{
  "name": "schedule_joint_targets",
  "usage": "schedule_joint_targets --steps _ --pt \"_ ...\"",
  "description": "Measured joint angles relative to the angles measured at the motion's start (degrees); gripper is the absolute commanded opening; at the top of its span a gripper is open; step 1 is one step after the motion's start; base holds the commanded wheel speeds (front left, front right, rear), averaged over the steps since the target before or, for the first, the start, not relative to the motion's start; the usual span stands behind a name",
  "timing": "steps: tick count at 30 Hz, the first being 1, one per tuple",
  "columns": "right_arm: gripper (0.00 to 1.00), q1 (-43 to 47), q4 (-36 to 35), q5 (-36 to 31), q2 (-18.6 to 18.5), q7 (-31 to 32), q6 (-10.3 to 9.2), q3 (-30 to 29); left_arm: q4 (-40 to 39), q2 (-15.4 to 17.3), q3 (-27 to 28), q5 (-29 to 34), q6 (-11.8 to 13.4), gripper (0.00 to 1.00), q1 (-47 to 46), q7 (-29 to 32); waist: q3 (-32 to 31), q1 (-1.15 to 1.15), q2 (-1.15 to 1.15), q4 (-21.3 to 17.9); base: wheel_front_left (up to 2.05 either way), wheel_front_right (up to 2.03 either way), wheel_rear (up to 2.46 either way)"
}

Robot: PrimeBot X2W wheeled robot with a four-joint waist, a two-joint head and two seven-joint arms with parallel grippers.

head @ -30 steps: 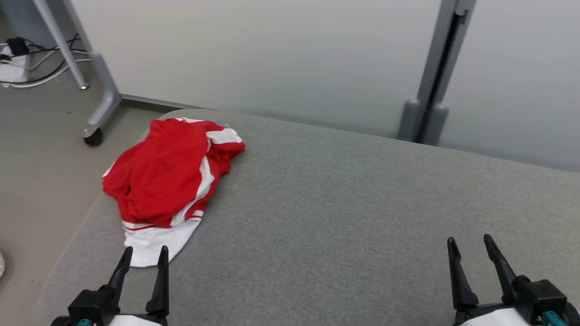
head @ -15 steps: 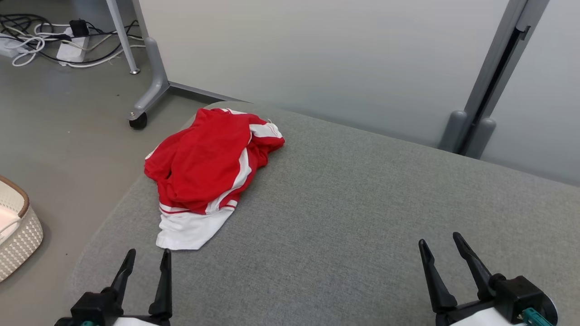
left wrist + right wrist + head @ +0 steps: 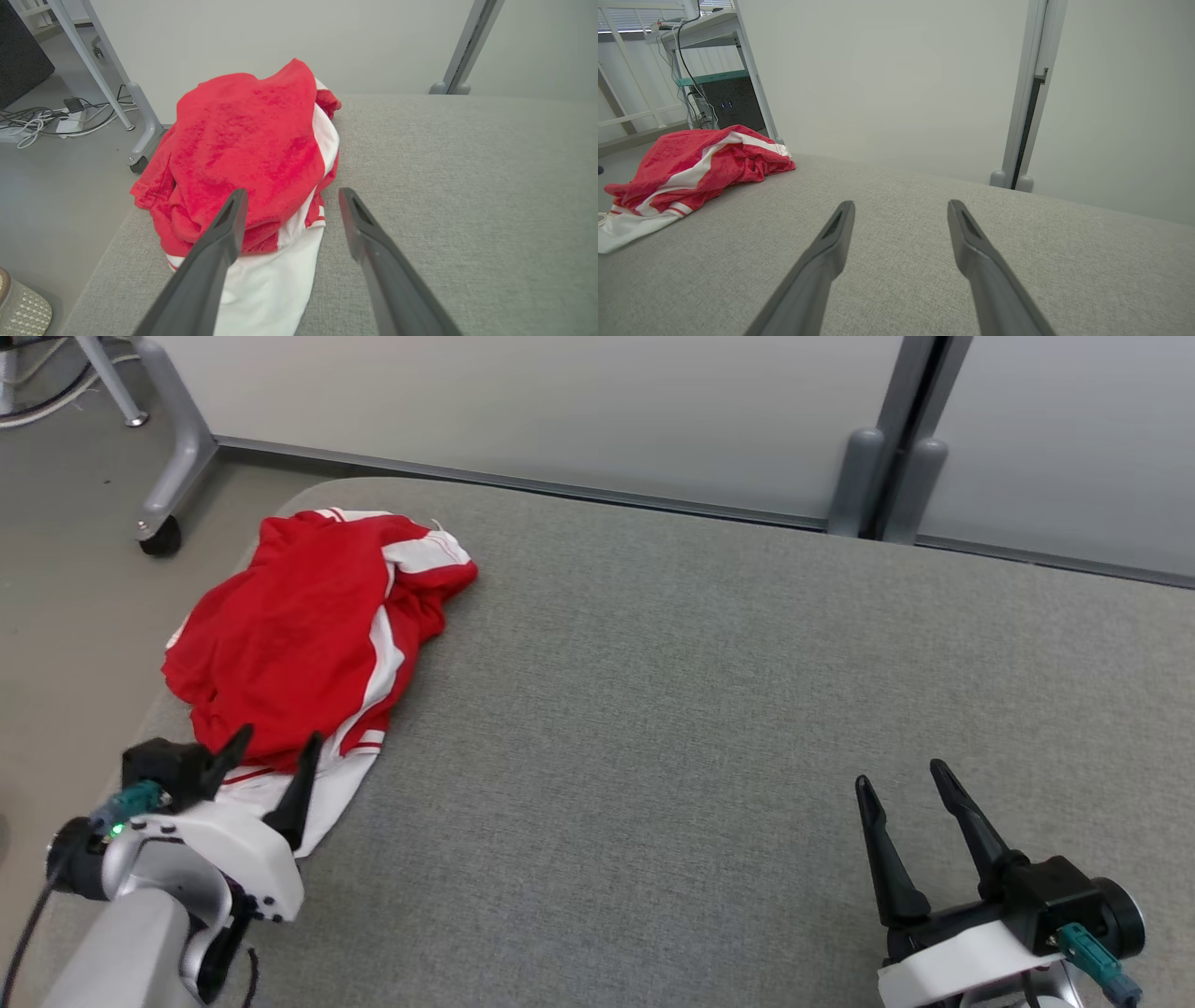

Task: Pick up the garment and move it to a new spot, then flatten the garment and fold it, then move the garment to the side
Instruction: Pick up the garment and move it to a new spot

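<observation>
The red and white garment lies crumpled at the far left corner of the grey padded bench, spilling to its left edge. The left gripper hangs over the garment's near white hem, fingers spread and empty. The right gripper is by the near right edge, also released, well apart from the garment.

Bright, even, diffuse light with soft shadows and no glare; frames sharp, wrist views bowed at the edges.
</observation>
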Motion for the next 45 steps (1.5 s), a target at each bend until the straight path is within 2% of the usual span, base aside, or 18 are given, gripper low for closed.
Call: schedule_joint_targets --steps 1,6,10,15,18,19,20,28,34,39,45 --pt "1.00 0.00 0.00 0.00 0.00 0.00 0.00 0.00 0.00 0.00 0.00 0.00 0.00 1.00 0.00 0.00 0.00 0.00 0.00 0.00 0.00 0.00 0.00" --pt "1.00 -2.02 0.22 0.18 -0.09 0.00 0.00 1.07 4.04 4.90 -2.56 -6.31 0.00 1.00 -5.36 6.34 2.28 0.00 0.00 -3.38 0.00 0.00 0.00" --pt "1.00 -3.24 0.37 0.29 -0.13 0.00 0.00 1.87 6.56 6.93 -5.70 -13.28 0.00 1.00 -6.95 11.28 4.03 0.00 0.00 -5.82 0.00 0.00 0.00" --pt "1.00 -4.90 0.41 0.41 -0.08 0.00 0.00 2.08 11.13 9.88 -6.72 -18.92 0.00 1.00 -7.62 13.22 6.15 0.00 0.00 -8.62 0.00 0.00 0.00" --pt "1.00 -5.45 0.40 0.44 -0.03 0.00 0.00 1.63 12.45 10.04 -8.03 -20.72 0.00 1.00 -8.52 13.08 7.28 0.00 0.00 -9.93 0.00 0.00 0.00" --pt "1.00 -5.45 0.41 0.46 -0.01 0.00 0.00 1.34 12.66 10.28 -8.47 -21.14 0.00 0.44 -8.72 12.63 7.55 0.00 0.00 -10.26 0.00 0.00 0.00" --pt "1.00 -5.45 0.41 0.46 -0.01 0.00 0.00 1.16 12.95 10.53 -8.81 -21.53 0.00 0.00 -8.88 12.17 7.76 0.00 0.00 -10.50 0.00 0.00 0.00" --pt "1.00 -4.65 0.56 0.87 0.41 0.00 -0.01 -0.69 11.59 13.06 -12.66 -23.09 0.00 0.00 -9.04 10.15 6.51 0.00 0.00 -10.25 0.00 0.00 0.00" --pt "1.00 -3.14 0.92 1.53 0.69 0.00 0.00 -1.46 6.77 16.27 -12.67 -23.71 0.07 0.00 -8.23 7.39 3.74 0.00 0.00 -8.84 0.00 0.00 0.00" --pt "1.00 -2.09 1.24 2.82 0.76 0.00 0.00 -1.34 -0.41 18.58 -11.00 -22.93 2.66 0.00 -8.20 5.10 1.51 0.00 0.00 -7.97 0.00 0.00 0.00" --pt "1.00 -1.32 1.24 4.37 0.81 0.00 -0.01 -0.94 -14.59 19.71 -8.95 -24.06 5.56 0.00 -7.44 5.06 -0.53 0.00 0.00 -8.25 0.00 0.00 0.00"
